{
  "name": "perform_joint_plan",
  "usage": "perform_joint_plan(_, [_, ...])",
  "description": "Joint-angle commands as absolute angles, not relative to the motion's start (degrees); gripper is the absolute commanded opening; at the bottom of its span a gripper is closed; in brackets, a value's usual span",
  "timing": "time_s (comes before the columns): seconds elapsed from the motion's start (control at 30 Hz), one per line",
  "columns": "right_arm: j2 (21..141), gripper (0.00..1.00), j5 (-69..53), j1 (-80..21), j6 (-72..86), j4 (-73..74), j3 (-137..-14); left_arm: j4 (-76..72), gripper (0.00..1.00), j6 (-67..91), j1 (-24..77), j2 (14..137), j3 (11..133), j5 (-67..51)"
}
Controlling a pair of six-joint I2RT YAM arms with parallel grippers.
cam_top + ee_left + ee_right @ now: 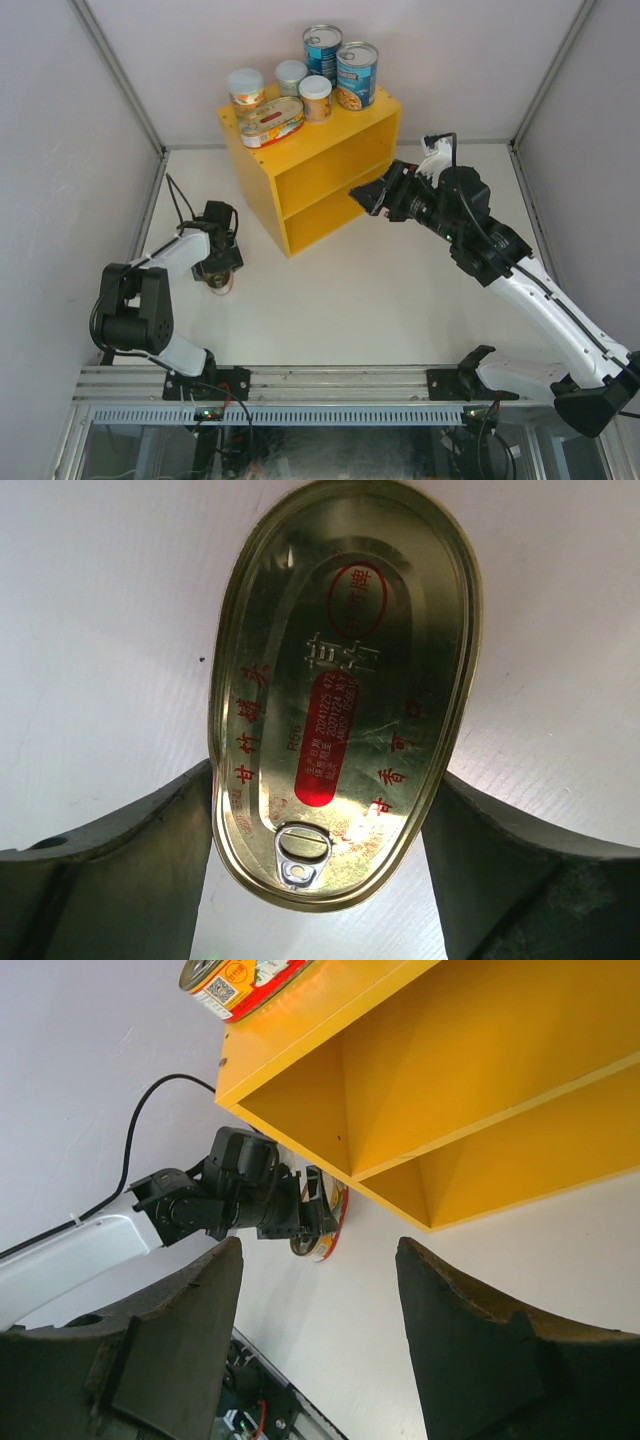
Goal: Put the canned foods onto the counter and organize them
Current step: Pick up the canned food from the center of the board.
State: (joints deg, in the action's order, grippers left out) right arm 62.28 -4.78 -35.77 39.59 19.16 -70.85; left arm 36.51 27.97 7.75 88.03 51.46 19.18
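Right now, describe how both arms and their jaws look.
Both the left arm and right arm have black joint housings linked by white segments. A thin black cable loops from the left wrist; another runs along the right forearm. Jaws are matte dark grey, broad, tapering.

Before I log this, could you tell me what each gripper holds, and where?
Left gripper: nothing yet, jaws closing on the oval tin across its long sides near the pull-tab end. Right gripper: nothing, jaws open.

Overhead and right wrist views share the counter (pixel 256 188).
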Motion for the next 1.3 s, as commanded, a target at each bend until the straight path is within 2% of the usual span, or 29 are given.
perform_joint_plan(0.0, [60.45,0.63,-3.80,-36.60,39.13,19.18,-70.84,35.51,0.73,30.44,7.64,86.70,50.46,17.15])
perform_joint_plan(0.27, [58.55,0.63,-3.45,-37.09,39.11,19.64,-68.15,35.13,0.64,34.44,8.90,83.14,47.74,15.28])
perform_joint_plan(0.63, [57.49,0.63,-4.92,-37.33,39.10,20.48,-67.87,34.98,0.43,37.57,12.08,75.99,43.61,13.13])
perform_joint_plan(1.0, [57.91,0.63,-6.67,-38.76,39.77,20.94,-67.75,37.59,0.39,38.23,15.90,67.92,41.80,12.05])
perform_joint_plan(1.27, [57.27,0.63,-10.58,-39.22,44.04,19.17,-62.97,38.36,0.37,40.54,19.69,63.06,39.49,11.52])
